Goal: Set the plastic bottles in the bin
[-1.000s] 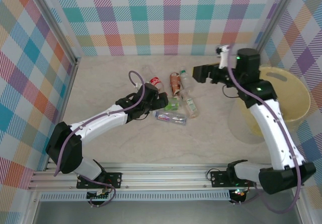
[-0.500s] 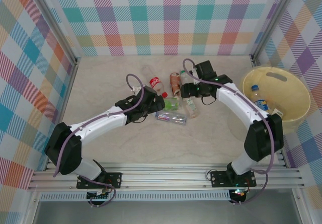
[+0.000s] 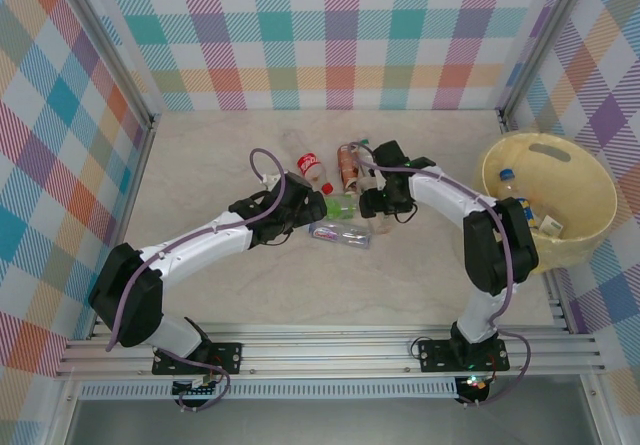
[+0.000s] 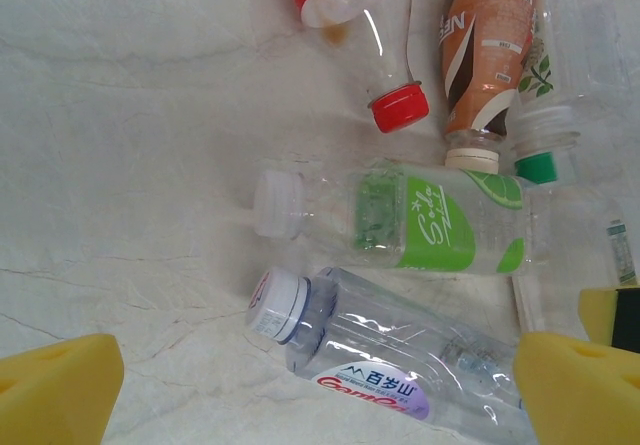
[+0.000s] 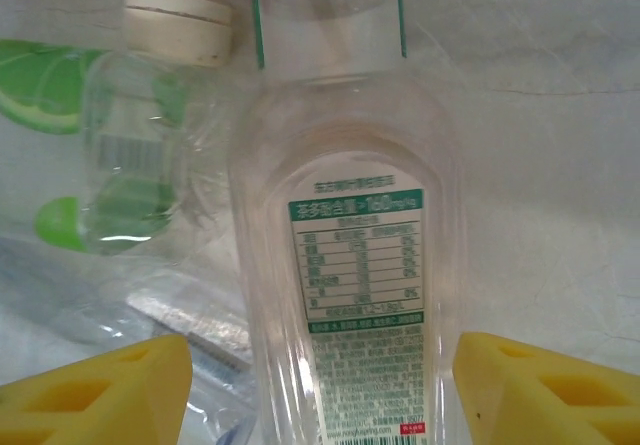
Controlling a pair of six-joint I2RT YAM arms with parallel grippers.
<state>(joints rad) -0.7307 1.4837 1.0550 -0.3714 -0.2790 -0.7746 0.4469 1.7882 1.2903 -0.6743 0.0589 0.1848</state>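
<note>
1. Compared with one second ago, your right arm is no longer standing over the bin [image 3: 590, 205]; it is reaching into the cluster of plastic bottles [image 3: 345, 200] at mid-bench, and the right pincer [image 5: 322, 380] is narrowing. Your left arm is keeping its earlier post at the cluster's left side.
2. The right pincer is standing open around a clear white-label bottle [image 5: 345, 255]. A gap is showing at the left pad [image 5: 100, 385], so you are not yet gripping it.
3. The left pincer [image 4: 318, 390] is hanging fully open above the purple-label bottle [image 4: 390, 360] and is touching nothing.
4. Progress, as a judgement: you are working through the middle of the task. At least two bottles are lying in the bin, at the bench's [image 3: 220, 155] right edge. About six are waiting on the bench, well apart from it.
5. The top view is giving you the bin and both arms together.
6. The left wrist view is separating the cluster: a red-cap bottle [image 4: 350, 10], a brown-label bottle [image 4: 485, 55], a green-cap bottle [image 4: 550, 115] and a lime-label bottle [image 4: 420, 220] just beside the purple-label one.
7. The right wrist view is giving you the pad clearance, which the top view is hiding.
</note>
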